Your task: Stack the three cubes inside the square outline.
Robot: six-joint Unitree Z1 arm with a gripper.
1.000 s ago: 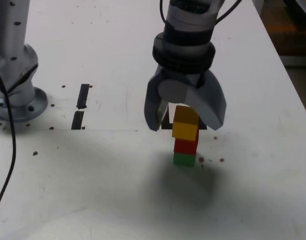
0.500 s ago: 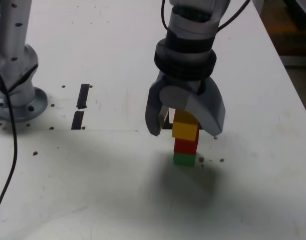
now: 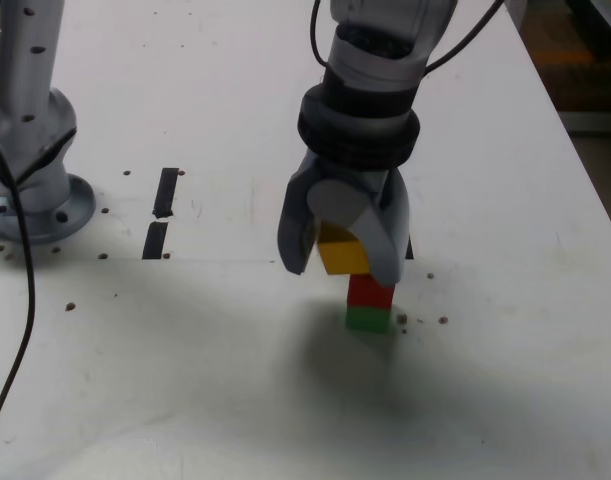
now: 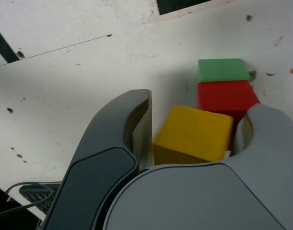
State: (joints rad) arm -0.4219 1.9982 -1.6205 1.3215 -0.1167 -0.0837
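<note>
Since the earlier frames the gripper (image 3: 337, 252) has swung toward the exterior view's left and its jaws have drawn in on the yellow cube (image 3: 342, 255), which no longer sits squarely atop the stack; it now hangs off to the exterior view's left of the red cube (image 3: 370, 291), tilted between the fingers. The white table (image 3: 235, 380) fills the scene, marked with small dark specks and a thin pencil-like line. A grey arm base (image 3: 30, 150) stands at the exterior view's left edge with a black cable (image 3: 23, 330) trailing down from it. Two short black bars (image 3: 162, 210) lie between the base and the gripper. The square outline (image 3: 407, 246) is mostly hidden behind the gripper, only a dark sliver showing behind the stack. The red cube rests on the green cube (image 3: 367, 319), and both stand just in front of the outline, not inside it. In the wrist view the yellow cube (image 4: 193, 135) is clamped between the jaws, beside the red cube (image 4: 225, 99) and green cube (image 4: 222, 70). No readable writing shows anywhere.
</note>
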